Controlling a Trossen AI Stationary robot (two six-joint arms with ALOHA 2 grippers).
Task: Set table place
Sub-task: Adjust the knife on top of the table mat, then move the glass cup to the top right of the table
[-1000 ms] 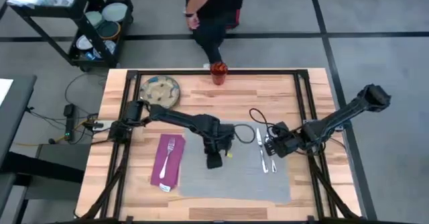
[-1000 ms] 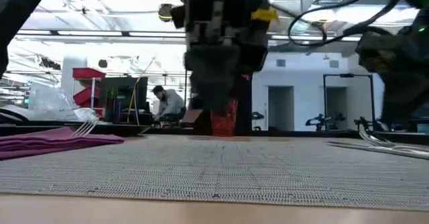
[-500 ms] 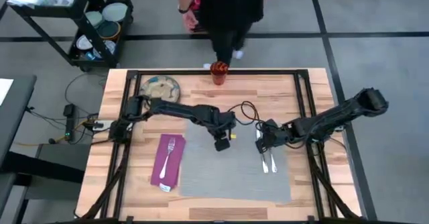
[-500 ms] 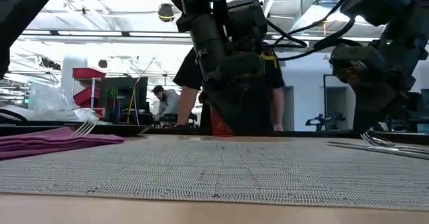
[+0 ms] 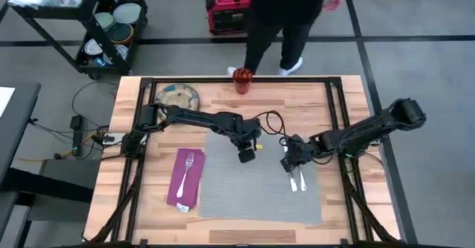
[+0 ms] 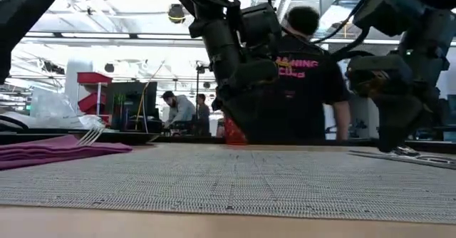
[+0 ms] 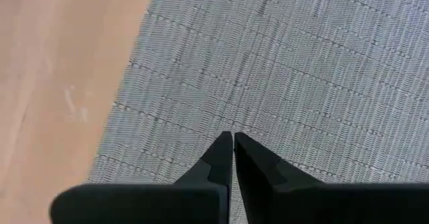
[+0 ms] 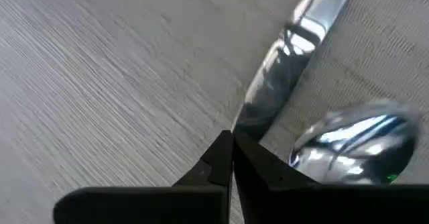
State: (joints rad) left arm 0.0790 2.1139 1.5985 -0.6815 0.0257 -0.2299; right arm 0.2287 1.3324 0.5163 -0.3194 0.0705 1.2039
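I see my left gripper (image 7: 232, 143) pinched empty, arm stretched over the grey mat (image 5: 260, 181). Right gripper (image 8: 232, 143) also pinched empty, fingertips by the knife (image 8: 288, 83) and spoon (image 8: 355, 140).

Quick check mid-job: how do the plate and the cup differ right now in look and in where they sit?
The plate is flat, wide and speckled grey-green; the cup is small, upright and orange-red. The plate lies near the table's far left corner; the cup stands at the middle of the far edge. Shared: both rest on bare wood, off the grey mat, with neither gripper near them. The left gripper and right gripper are both shut over the mat.
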